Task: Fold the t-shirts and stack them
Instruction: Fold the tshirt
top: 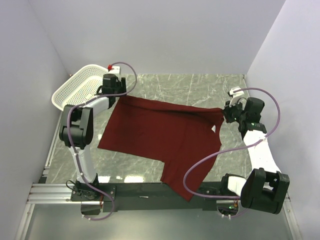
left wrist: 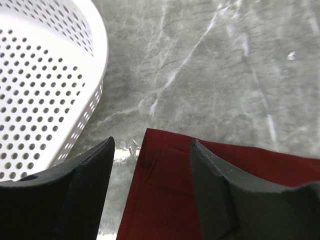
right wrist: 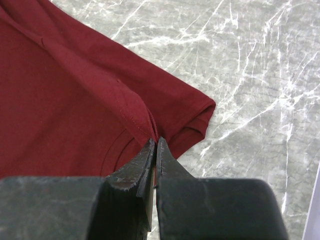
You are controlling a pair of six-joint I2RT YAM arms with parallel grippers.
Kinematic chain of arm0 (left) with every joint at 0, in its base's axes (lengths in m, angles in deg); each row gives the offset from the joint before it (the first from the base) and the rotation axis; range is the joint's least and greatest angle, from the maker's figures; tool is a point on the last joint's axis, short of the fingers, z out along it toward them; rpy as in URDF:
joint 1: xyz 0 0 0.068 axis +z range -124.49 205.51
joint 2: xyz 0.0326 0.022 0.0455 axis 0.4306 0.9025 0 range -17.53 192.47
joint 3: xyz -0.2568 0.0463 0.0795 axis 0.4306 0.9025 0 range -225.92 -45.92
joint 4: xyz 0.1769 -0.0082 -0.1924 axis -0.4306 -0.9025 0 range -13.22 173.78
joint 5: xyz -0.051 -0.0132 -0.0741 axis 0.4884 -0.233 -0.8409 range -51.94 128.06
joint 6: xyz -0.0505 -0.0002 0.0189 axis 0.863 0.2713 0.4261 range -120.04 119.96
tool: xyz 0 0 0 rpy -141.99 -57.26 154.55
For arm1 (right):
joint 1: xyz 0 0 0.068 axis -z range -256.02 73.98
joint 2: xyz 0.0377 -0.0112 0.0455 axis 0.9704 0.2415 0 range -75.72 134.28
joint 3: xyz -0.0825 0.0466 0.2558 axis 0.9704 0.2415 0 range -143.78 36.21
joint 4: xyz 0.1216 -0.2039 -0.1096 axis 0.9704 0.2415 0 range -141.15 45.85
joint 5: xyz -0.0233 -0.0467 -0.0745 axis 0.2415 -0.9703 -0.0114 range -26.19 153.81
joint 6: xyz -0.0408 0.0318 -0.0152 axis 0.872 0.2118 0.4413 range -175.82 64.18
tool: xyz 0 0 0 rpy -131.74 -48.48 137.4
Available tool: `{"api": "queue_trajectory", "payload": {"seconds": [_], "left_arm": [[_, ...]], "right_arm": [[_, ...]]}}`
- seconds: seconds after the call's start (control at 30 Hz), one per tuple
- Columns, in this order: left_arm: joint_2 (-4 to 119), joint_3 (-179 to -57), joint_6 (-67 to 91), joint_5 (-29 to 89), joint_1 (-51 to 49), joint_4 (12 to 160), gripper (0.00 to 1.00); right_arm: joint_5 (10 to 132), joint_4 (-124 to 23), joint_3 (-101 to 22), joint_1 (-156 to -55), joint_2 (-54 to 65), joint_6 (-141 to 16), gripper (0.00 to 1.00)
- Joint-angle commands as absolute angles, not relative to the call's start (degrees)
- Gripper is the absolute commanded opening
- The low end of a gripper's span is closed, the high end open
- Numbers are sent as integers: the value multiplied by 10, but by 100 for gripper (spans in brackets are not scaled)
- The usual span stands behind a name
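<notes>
The grey marbled stone-look table top [top: 200, 85] takes up most of the room in front of me. Spread across its middle is the 1 dark red short-sleeved cloth t-shirt [top: 160, 132], lying mostly flat with its hem toward the left and its neck toward the right. Its near sleeve trails over the table's near edge onto the black rail between the 2 arm bases. It looks laid out this way by a first lengthwise fold along the far edge, which I judge has already been made. The white perforated plastic basket [top: 75, 90] sits at the far left corner, just beside the shirt's hem corner but clear of the cloth, out of the folding area. The left gripper [left wrist: 150, 150] hangs over that far left hem corner with its jaws standing apart. The red corner shows between and below the 2 fingers and nothing is pinched, so that end rests on the stone under its own weight. The right gripper [right wrist: 156, 142] is clamped tight on a small ridge of red cloth by the collar, at the neck end of the far edge. That pinch seems meant to keep the shoulder end under control. The small white neck label [top: 213, 129] shows just inside the collar, near the right gripper, which tells me the shirt's inner neck faces up.
</notes>
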State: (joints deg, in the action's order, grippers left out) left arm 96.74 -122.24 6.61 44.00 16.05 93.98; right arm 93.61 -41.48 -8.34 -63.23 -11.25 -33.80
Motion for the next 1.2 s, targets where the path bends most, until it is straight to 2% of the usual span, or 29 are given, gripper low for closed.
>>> {"api": "queue_trajectory", "payload": {"seconds": [0.0,0.4,0.6,1.17], "left_arm": [[903,-1208,72,402,161,987,68],[861,-1163,86,352,159,973,70],[844,-1144,94,359,159,967,71],[820,-1147,94,343,159,949,70]], "right_arm": [[937,-415,-82,-627,-109,-328,0],[1027,-328,-83,-627,-134,-221,0],[1014,-280,-94,-627,-128,-153,0],[1027,-238,-75,-654,-152,-109,0]]}}
